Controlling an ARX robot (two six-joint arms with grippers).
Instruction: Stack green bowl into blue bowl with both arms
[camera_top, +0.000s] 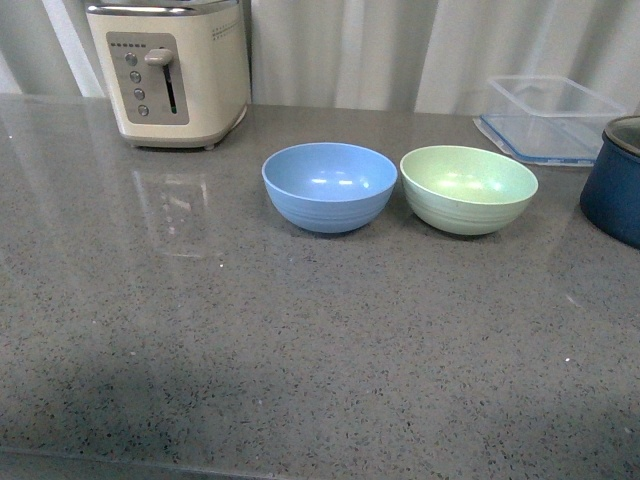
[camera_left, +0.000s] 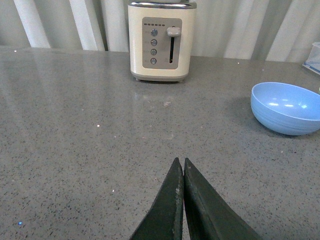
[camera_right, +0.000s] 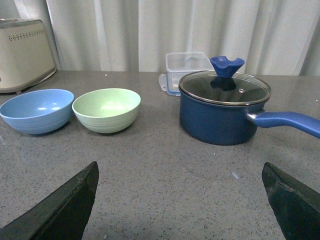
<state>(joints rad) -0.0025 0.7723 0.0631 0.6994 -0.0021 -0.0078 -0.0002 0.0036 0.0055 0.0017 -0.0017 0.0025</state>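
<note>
Our right gripper (camera_right: 180, 170) wide apart, left gripper (camera_left: 183, 167) pressed together, both empty. We should pinch green bowl (camera_top: 468, 188) rim, lift over blue bowl (camera_top: 329, 185).

The front view looks forward and slightly down across the grey bench (camera_top: 200, 380) from some way back, taking in the toaster (camera_top: 170, 70), blue bowl (camera_top: 329, 186), green bowl (camera_top: 468, 188) and the edge of a navy pot (camera_top: 615, 195). The left wrist view sits low behind the closed left hand (camera_left: 180, 161), facing the toaster. The right wrist view sits low behind the wide-spread right hand (camera_right: 179, 163), facing both bowls and the pot; all three share the toaster and blue bowl.
</note>
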